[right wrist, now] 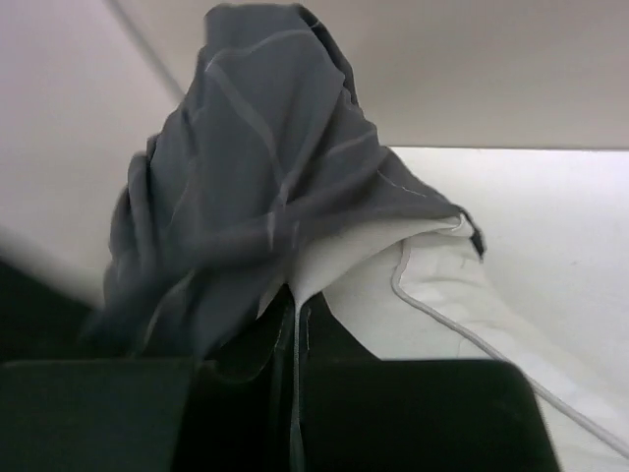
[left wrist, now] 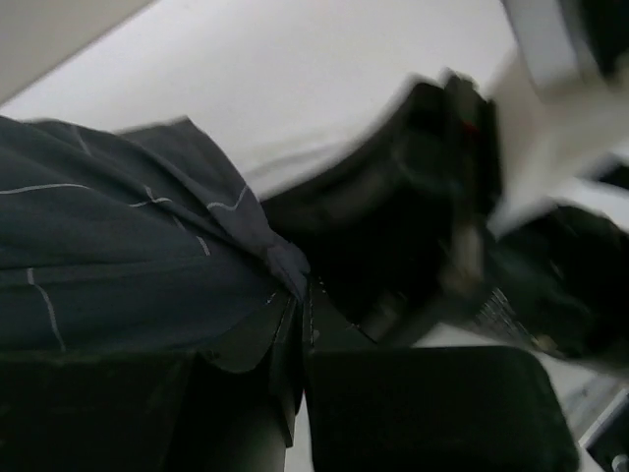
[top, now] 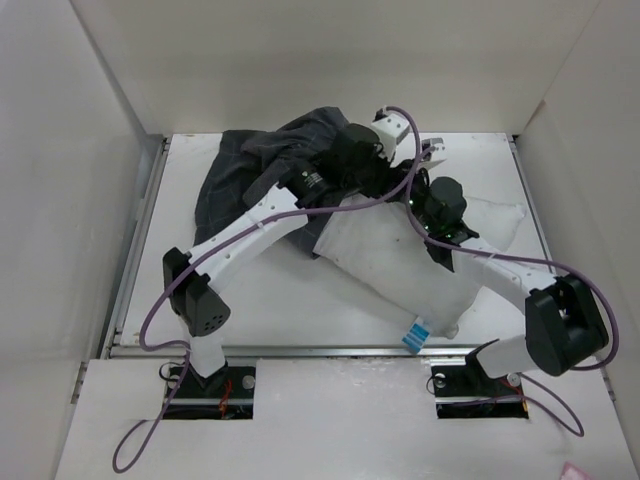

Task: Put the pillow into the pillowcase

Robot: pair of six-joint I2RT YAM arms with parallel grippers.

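The left hand (left wrist: 304,313) pinches the pillowcase (left wrist: 118,251) edge (right arm (left wrist: 423,241) blurred behind).

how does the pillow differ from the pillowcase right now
Colour: the pillow is white, the pillowcase dark grey with thin light check lines. Pose: the pillow hangs down towards the table from its lifted upper end, while the pillowcase is crumpled at the far side. Hold: the pillowcase is pinched by the left gripper and the right gripper, while the pillow's end is pinched in the right gripper too. Both are soft fabric, and they touch.

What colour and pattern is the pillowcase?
The pillowcase is dark charcoal grey with thin light grid lines, clearest in the right wrist view.
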